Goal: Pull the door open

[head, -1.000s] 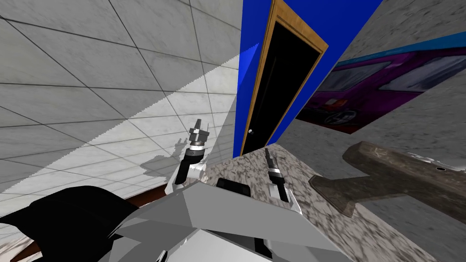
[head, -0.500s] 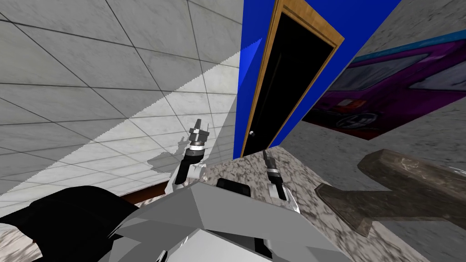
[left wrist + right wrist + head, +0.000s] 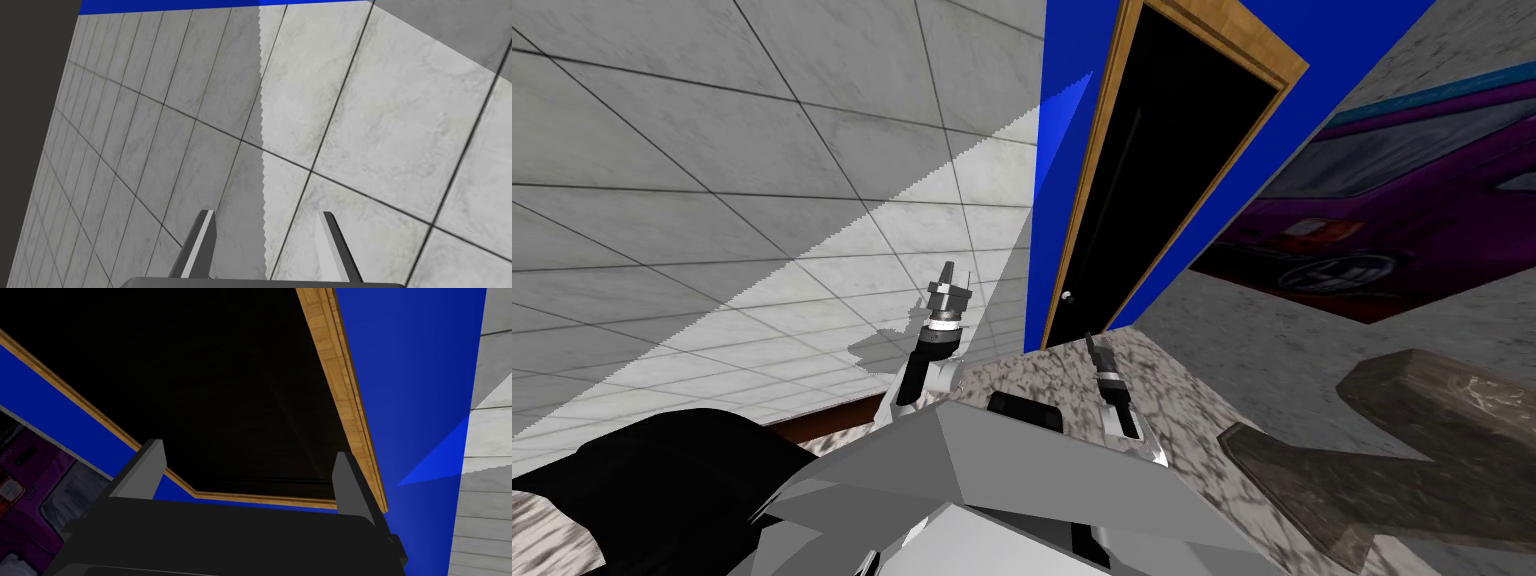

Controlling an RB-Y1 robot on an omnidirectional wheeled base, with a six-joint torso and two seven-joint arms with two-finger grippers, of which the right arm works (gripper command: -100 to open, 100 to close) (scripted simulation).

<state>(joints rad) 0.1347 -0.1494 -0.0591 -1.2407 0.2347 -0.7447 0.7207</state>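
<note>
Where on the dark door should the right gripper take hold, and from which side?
Grip the small pale knob, the only part standing out from the flat dark door, close to the wooden frame on one edge. Probably come straight at the door's face with the right gripper, its open fingers passing either side of the knob.

Your head camera looks steeply down and forward, rolled, toward the black door [image 3: 1152, 180] in the blue wall [image 3: 1067, 80]. Your right wrist camera faces that same door and wall from nearer. Your left wrist camera faces the grey tiled wall [image 3: 375, 125], which the head view shares on its left.
</note>
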